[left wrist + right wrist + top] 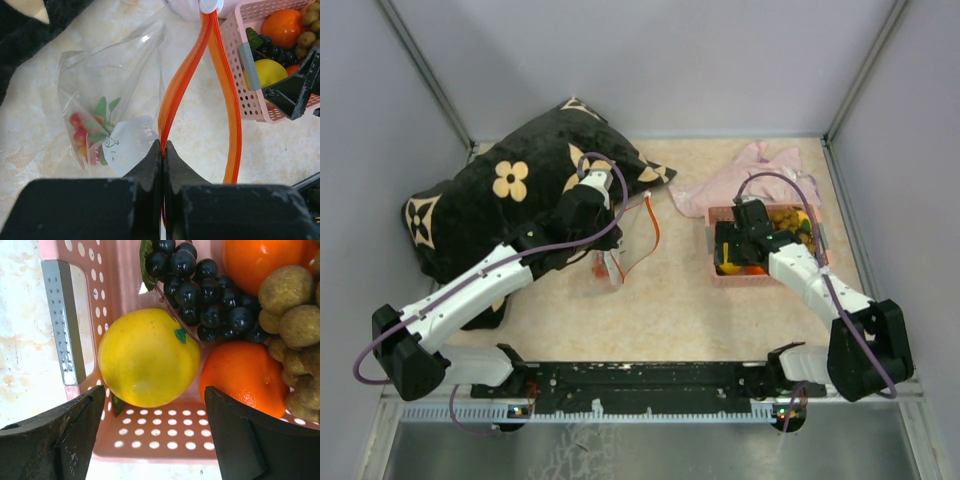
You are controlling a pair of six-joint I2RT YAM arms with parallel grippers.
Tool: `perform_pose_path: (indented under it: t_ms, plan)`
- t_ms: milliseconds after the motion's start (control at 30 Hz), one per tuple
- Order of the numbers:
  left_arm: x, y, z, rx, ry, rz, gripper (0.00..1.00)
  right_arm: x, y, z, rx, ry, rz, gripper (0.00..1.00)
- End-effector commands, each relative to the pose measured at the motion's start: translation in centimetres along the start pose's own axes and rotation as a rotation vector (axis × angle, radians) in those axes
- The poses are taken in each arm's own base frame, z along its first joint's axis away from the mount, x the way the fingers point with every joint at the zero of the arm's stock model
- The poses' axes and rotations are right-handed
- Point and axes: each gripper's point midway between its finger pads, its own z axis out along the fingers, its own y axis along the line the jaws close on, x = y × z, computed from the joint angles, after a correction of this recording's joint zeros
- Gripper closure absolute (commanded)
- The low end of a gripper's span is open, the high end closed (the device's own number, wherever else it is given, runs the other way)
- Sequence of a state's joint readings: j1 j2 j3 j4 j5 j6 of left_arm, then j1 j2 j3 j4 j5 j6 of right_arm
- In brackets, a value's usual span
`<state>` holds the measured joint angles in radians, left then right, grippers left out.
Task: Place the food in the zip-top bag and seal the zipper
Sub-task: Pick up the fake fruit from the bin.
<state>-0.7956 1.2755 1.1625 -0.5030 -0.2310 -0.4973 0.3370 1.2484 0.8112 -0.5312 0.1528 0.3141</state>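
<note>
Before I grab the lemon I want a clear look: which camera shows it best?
Right wrist: the lemon sits large, unobstructed, in the basket. Left wrist shows only part past the basket wall; the top view barely shows it.

The clear bag (pixel 115 90) hangs from the left gripper, its orange-red zipper (pixel 182 90) gaping open in a long loop. The lemon (pixel 147 357), dark grapes (pixel 205 290), oranges (pixel 242 375) and brownish grapes (pixel 295 315) sit packed together in the pink basket (pixel 150 440).

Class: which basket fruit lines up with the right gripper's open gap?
The yellow lemon, centred there; the neighbouring orange fruit sits off to the side.
</note>
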Motion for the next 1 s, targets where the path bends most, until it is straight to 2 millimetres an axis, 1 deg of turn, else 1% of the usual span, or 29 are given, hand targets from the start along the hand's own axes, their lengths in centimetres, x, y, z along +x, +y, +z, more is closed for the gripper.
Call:
perform_pose_path:
  t_ms: [0,133,400,500,700,967]
  plan:
    - [-0.5,0.0,-0.2,0.002,-0.014,-0.001,1.0,-1.3,0.4,1.2,-0.019,-0.042,-0.001,0.18]
    - [-0.4,0.0,-0.1,0.002,-0.012,-0.002,1.0,-1.5,0.4,2.2,-0.008,-0.044,-0.007,0.17]
    - [-0.4,0.0,-0.1,0.002,-0.011,0.0,1.0,-1.2,0.1,4.2,0.016,-0.013,-0.016,0.16]
    - [-0.4,-0.1,-0.1,0.004,-0.01,0.0,1.0,-1.4,0.1,4.4,0.019,-0.016,-0.017,0.16]
    - [-0.3,-0.1,-0.1,0.01,-0.006,0.001,1.0,-1.9,0.1,4.2,0.02,-0.037,-0.019,0.18]
    - [-0.1,-0.2,0.1,0.011,0.003,0.001,1.0,-1.2,0.5,5.3,0.005,0.001,-0.036,0.13]
